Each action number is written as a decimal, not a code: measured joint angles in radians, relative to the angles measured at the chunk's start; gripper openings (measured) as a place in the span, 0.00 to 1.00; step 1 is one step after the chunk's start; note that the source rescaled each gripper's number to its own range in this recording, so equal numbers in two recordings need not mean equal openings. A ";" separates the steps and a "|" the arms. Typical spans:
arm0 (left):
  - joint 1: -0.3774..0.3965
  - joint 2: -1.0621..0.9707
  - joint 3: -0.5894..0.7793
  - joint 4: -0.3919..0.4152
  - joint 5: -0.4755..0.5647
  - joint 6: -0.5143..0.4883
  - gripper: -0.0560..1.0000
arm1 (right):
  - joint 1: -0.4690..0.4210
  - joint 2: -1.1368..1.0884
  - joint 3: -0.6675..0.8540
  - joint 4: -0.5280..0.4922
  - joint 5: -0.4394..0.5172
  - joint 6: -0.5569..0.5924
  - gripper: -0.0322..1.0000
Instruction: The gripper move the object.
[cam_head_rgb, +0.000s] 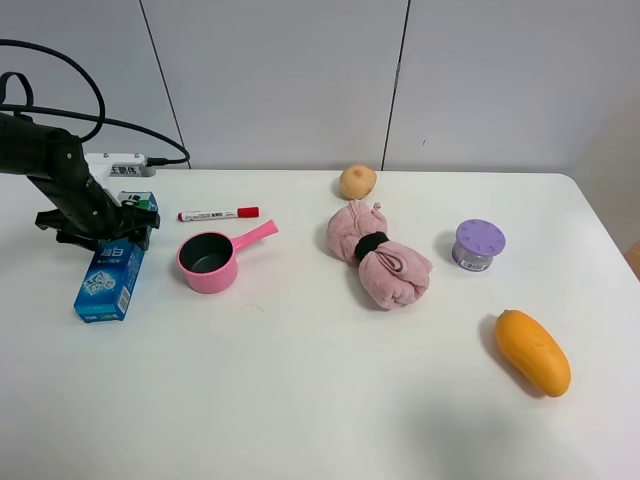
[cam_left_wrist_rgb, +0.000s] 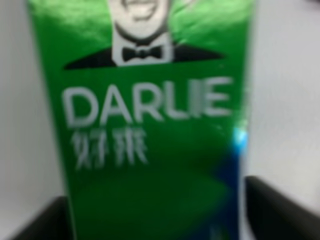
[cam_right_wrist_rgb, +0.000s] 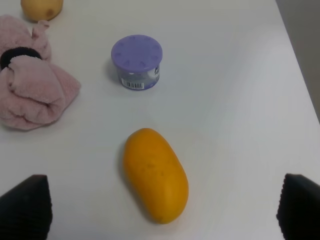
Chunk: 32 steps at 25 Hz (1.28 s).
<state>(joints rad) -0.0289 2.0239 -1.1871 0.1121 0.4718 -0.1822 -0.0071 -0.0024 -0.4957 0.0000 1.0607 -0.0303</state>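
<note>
The long blue-and-green DARLIE toothpaste carton lies flat on the white table at the far left. My left gripper, a black claw on a dark arm, is down over the carton's far end. In the left wrist view the carton fills the frame. The gripper has one black finger close against each long side of the carton, so it looks shut on it. My right gripper shows only in the right wrist view, open and empty above the table.
A red-capped white marker and a pink toy pan lie right of the carton. A pink cloth bundle, a potato, a purple-lidded jar and an orange mango are further right. A white device sits behind the left arm.
</note>
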 joint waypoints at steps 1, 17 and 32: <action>-0.001 -0.001 0.000 0.009 -0.002 -0.003 0.73 | 0.000 0.000 0.000 0.000 0.000 0.000 1.00; -0.183 -0.483 0.000 0.034 0.140 0.029 0.98 | 0.000 0.000 0.000 0.000 0.000 0.000 1.00; -0.183 -1.141 0.000 0.133 0.610 0.106 0.99 | 0.000 0.000 0.000 0.000 0.000 0.000 1.00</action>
<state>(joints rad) -0.2117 0.8826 -1.1871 0.2450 1.0823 -0.0763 -0.0071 -0.0024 -0.4957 0.0000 1.0607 -0.0303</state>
